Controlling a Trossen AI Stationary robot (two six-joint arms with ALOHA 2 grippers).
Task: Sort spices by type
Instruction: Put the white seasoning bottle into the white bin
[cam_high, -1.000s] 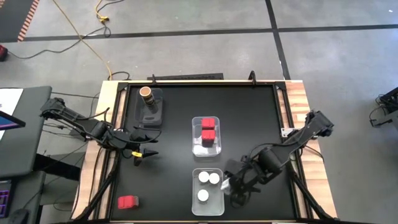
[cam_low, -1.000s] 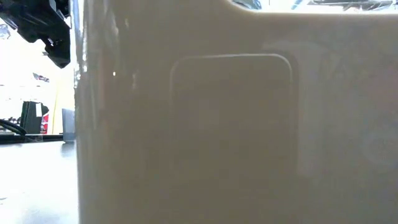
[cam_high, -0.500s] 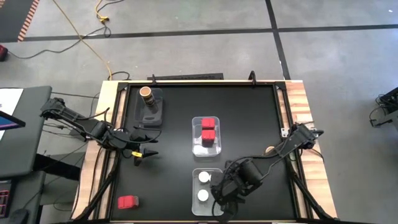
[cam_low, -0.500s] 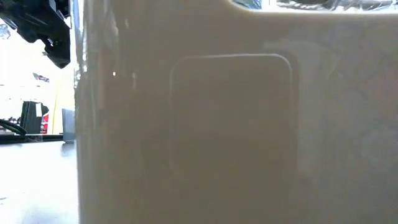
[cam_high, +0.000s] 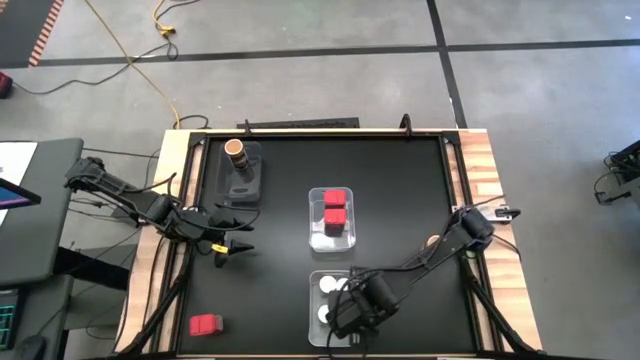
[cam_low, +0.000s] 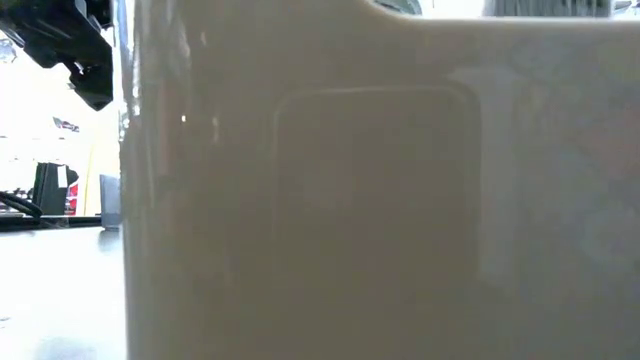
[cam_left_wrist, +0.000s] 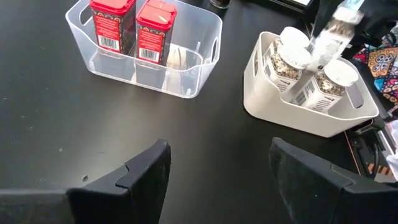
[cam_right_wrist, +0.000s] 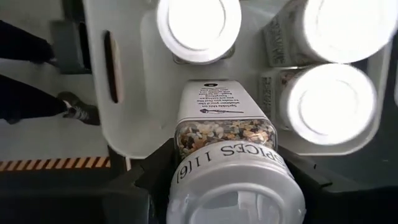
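- The right gripper (cam_high: 348, 318) hangs over the white tub (cam_high: 316, 338) at the 6 o'clock edge of the bench (cam_high: 400, 200), its jaws clamped on a white-lidded jar (cam_right_wrist: 227, 165) of mixed seeds.
- In the right wrist view the held jar lies between the dark fingers (cam_right_wrist: 134, 186), lid toward the camera and its base pointing down into the tub, above three other white-lidded jars (cam_right_wrist: 198, 25) standing there.
- The left wrist view shows the white tub (cam_left_wrist: 273, 106) with jars upright inside and the held jar (cam_left_wrist: 329, 34) tilted above them, not yet set down.
- The clear tub (cam_high: 318, 238) sits at the bench's centre, just toward 12 o'clock from the white tub, with two red boxes (cam_high: 335, 208) upright in its far half; the left wrist view shows them (cam_left_wrist: 134, 28) side by side.
- A lone red box (cam_high: 205, 324) lies on the bench toward 8 o'clock, well apart from both tubs.
- A brown-topped jar (cam_high: 235, 150) stands on a dark grey tray (cam_high: 245, 185) toward 11 o'clock.
- The left gripper (cam_high: 238, 236) waits near the 9 o'clock edge, jaws partly apart and holding nothing; its fingers (cam_left_wrist: 140, 177) frame bare bench.
- The low view is filled by the pale wall of the white tub (cam_low: 380, 200), with part of an arm at the upper left corner.
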